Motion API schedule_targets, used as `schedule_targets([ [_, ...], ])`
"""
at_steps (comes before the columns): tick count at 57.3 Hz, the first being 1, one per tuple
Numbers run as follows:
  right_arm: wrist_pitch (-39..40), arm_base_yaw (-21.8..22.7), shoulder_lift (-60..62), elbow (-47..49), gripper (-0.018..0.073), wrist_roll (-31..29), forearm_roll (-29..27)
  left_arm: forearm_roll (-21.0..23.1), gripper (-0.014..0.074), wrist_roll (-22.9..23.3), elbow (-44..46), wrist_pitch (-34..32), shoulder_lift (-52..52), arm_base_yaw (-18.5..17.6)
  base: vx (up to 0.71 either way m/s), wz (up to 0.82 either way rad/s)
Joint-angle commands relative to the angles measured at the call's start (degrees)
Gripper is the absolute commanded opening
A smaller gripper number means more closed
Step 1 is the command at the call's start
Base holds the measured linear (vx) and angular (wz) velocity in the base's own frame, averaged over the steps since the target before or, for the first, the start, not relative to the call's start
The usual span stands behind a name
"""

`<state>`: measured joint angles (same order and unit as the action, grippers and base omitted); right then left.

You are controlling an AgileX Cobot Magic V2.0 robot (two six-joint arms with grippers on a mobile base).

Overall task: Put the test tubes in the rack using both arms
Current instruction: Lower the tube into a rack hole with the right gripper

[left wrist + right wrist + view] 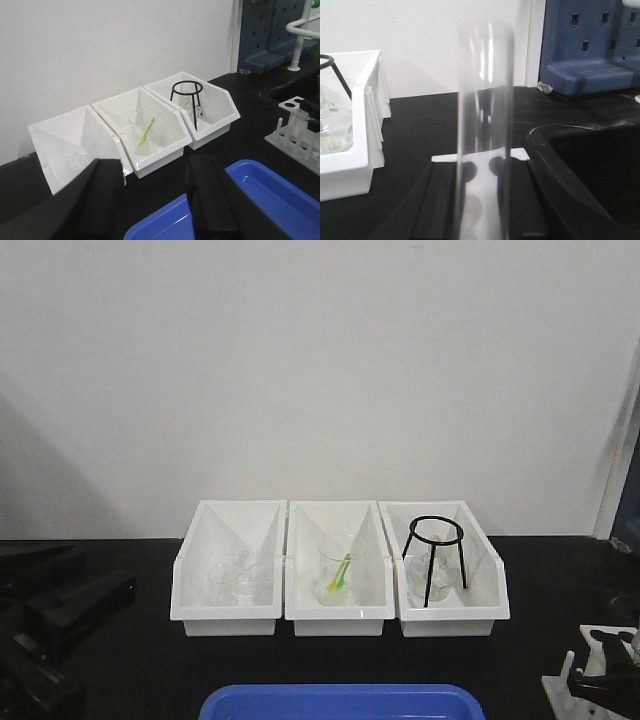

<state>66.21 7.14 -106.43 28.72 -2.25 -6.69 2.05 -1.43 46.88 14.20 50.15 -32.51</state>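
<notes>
front view: three white bins (340, 625) sit in a row on a black bench, glass beakers inside them and a black wire tripod (436, 560) in the right-hand one. a blue tray (340, 702) shows at the bottom edge. the left arm (50, 625) rests low at the left, well apart from the bins. at the far right corner the right gripper (612, 665) hangs just over the white rack (568, 688), only partly in frame.

left wrist view: the left gripper (155, 200) stands open with nothing between its two dark fingers (212, 200), low to the left of the blue tray (270, 190). no tube can be made out in the tray from here. the rack (300, 137) stands off to the right, with the right gripper's dark tip (314, 120) at its top.

right wrist view: a clear test tube (484, 125) stands upright, mouth up, filling the middle of the frame, between the right gripper (482, 200) fingers, which are open around its lower part. the white top of the rack (480, 190) lies directly below.

judged from this, the right arm is at the placing step; the tube is already released, and next the gripper needs to draw away from it. whether the foot is already in a hole cannot be told.
</notes>
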Motion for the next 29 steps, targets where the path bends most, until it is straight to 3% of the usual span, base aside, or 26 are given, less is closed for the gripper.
schedule_targets([
  [1, 3.29, 0.39, 1.79, 0.89, 0.0438, -0.21, 0.79, 0.10, 0.0404, 0.59, 1.82, -4.38, -0.40, 0.13, 0.00, 0.00],
  [10, 3.56, 0.39, 1.99, 0.89, 0.0517, -0.21, 0.74, 0.10, 0.0404, 0.59, 1.82, -4.38, -0.40, 0.13, 0.00, 0.00],
  [29, 1.34, 0.39, 12.44, 0.89, 0.0517, -0.21, 0.86, 0.10, 0.0404, 0.59, 1.82, -4.03, -0.40, 0.13, 0.00, 0.00],
])
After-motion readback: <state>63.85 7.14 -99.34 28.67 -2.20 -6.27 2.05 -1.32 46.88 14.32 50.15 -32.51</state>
